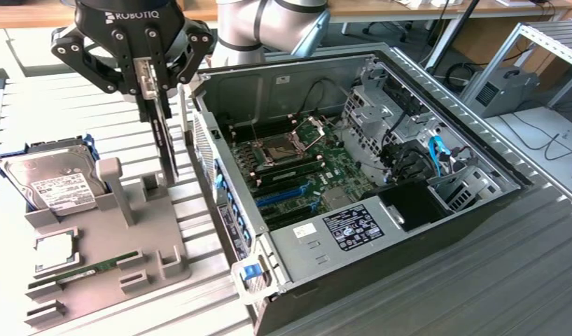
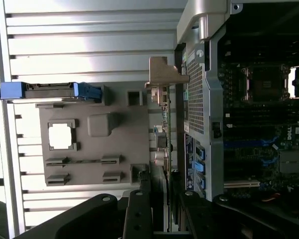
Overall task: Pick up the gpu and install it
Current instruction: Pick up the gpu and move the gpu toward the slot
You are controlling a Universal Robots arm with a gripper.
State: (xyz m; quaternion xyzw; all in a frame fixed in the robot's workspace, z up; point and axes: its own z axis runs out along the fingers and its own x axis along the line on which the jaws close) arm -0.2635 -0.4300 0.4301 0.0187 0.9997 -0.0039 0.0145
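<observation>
Gripper [image 1: 155, 84] was clamped on the gpu [image 1: 164, 143]. The card hung edge-on over the grey fixture [image 1: 99, 238], just beside the open case [image 1: 300, 245]. Fingers hid its top edge and its faces were unreadable. Arm was cropped.

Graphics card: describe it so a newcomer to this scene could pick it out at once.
Start at the open computer case; on the exterior view's left of it sits a grey parts tray. Over that tray the gripper holds the graphics card on edge. It is thin and black, unlike the silver hard drive with a white label and the green memory stick in the tray.
</observation>
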